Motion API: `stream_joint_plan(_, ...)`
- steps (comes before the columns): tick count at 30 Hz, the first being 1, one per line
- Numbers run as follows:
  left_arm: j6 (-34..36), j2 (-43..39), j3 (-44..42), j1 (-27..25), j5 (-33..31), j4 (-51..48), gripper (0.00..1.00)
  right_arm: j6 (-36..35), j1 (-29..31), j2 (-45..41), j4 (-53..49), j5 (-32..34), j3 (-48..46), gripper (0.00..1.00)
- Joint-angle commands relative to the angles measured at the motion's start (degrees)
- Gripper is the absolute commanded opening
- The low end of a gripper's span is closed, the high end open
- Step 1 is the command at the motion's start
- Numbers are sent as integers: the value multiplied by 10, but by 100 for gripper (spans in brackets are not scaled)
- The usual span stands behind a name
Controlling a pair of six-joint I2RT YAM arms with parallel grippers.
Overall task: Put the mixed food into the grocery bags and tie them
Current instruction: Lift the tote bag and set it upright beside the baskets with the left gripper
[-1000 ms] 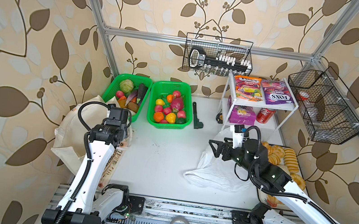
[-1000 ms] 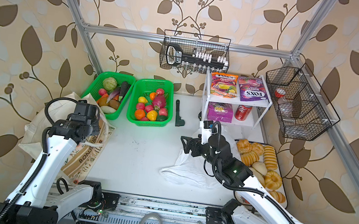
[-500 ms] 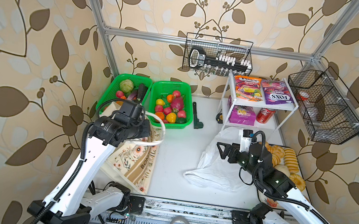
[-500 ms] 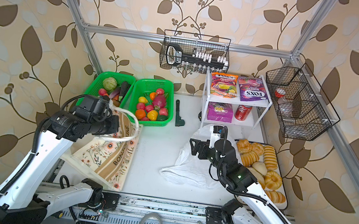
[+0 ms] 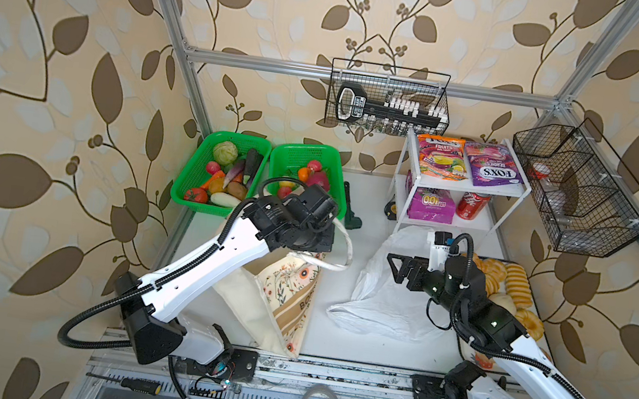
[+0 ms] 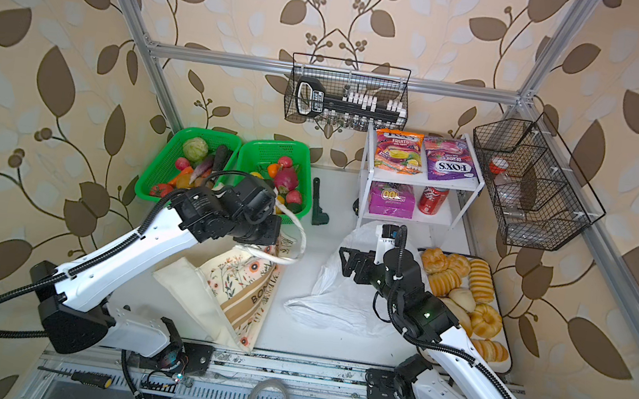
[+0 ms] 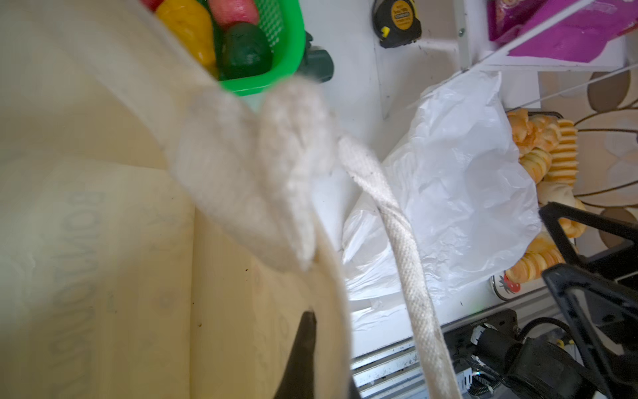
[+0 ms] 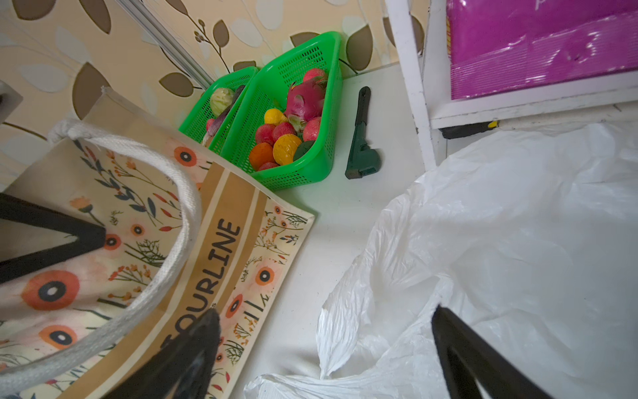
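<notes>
Our left gripper has its jaws pinched together on the top edge of the cloth tote. In the left wrist view one dark finger lies against the cream cloth. The tote hangs from that grip with its lower corner down on the table near the front rail. Its rope handle loops out beside the gripper.

Our right gripper holds its jaws wide apart, gripping nothing. In the right wrist view the crumpled edge of the white plastic bag and bare table show between them. The bag lies flat under this gripper, between the tote and the bread tray.

The toy fruits sit in the green basket just behind the left gripper. The orange FOX'S pouch lies on the top of the white shelf beyond the plastic bag. The purple snack packet and red soda can rest on its lower level.
</notes>
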Motion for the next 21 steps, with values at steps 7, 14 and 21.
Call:
stream_joint_plan(7,19,98,90,-37,6,73,23,13,-11,-33,-37,12,-16,96)
stream_joint_plan(14,81,53,105,-49,102,103,66,14,-54,-51,-63,-23,-8,96)
stream_joint_plan(21,156,-110,36,-49,-16,138,88,1,-107,-53,-109,-23,39,97)
